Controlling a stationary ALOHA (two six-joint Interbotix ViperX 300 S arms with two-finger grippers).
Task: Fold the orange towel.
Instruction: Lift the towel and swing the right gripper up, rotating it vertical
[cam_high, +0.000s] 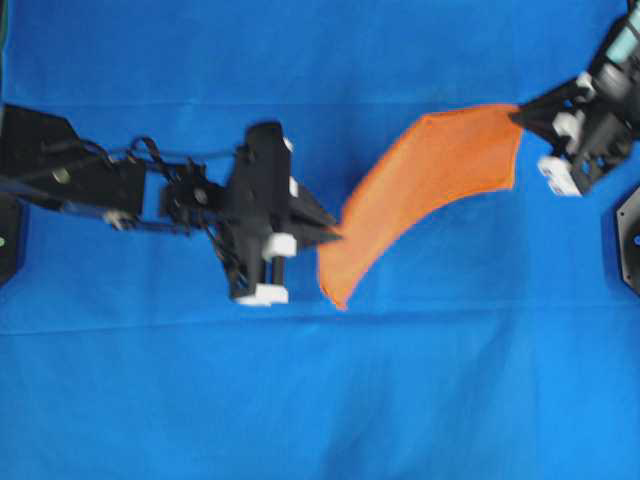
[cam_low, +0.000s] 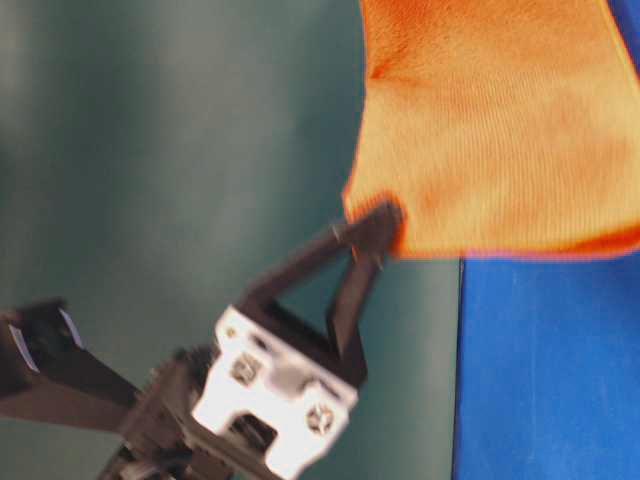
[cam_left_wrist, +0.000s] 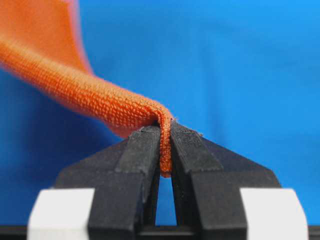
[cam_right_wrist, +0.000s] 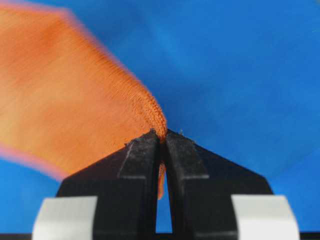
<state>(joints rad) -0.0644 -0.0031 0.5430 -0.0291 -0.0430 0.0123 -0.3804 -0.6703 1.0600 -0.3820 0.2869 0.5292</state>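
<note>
The orange towel (cam_high: 430, 190) hangs in the air between my two grippers, stretched from lower left to upper right above the blue cloth. My left gripper (cam_high: 338, 236) is shut on its left edge; the left wrist view shows the hem (cam_left_wrist: 164, 145) pinched between the black fingers (cam_left_wrist: 140, 150). My right gripper (cam_high: 518, 115) is shut on the towel's upper right corner; the right wrist view shows the corner (cam_right_wrist: 159, 125) clamped at the fingertips (cam_right_wrist: 142, 150). In the table-level view one gripper (cam_low: 378, 225) holds the towel (cam_low: 500, 120) by its lower corner.
The large blue cloth (cam_high: 320, 400) covers the whole table under both arms. A black arm base (cam_high: 630, 235) stands at the right edge and another (cam_high: 10, 240) at the left edge.
</note>
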